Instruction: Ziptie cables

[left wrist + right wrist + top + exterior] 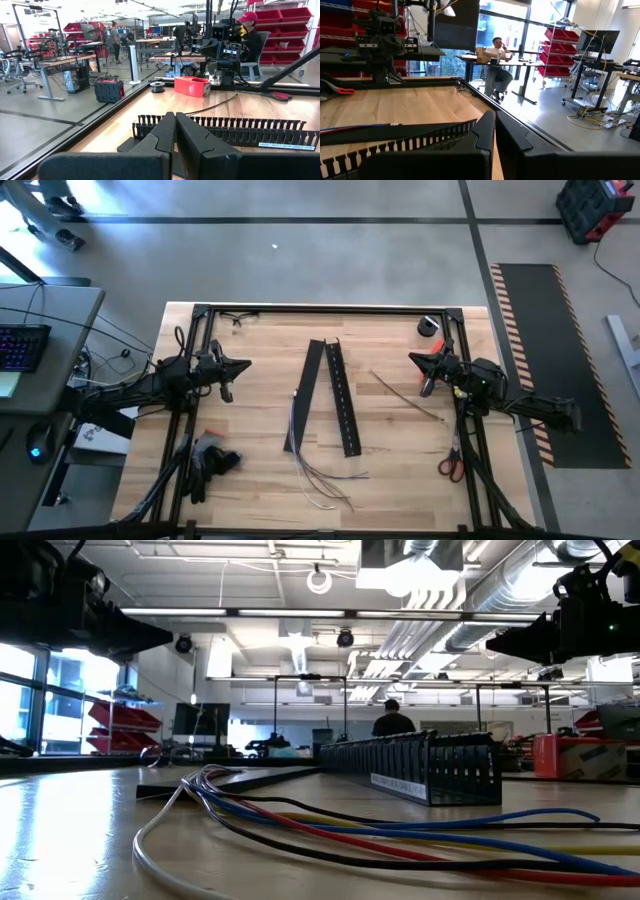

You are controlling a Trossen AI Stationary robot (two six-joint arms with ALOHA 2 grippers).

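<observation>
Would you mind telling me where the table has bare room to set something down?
Bare wood lies between the left gripper and the black strips, also near the far edge. Crowded: the cables, scissors.

Table (260, 410) is pale blond wood w/ a black frame round the edge; both arms + the left gripper (240, 365) and right gripper (415, 360) are dark/black. Cables (330, 830) in low view run blue, red, yellow, black + white, while the slotted strips (340, 395) are black, one w/ a white label. Also red-handled scissors (450, 467), grey/black gloves (212, 457), a red tray (192, 85), and a black floor mat (545, 360) w/ orange-white striped edge.
</observation>
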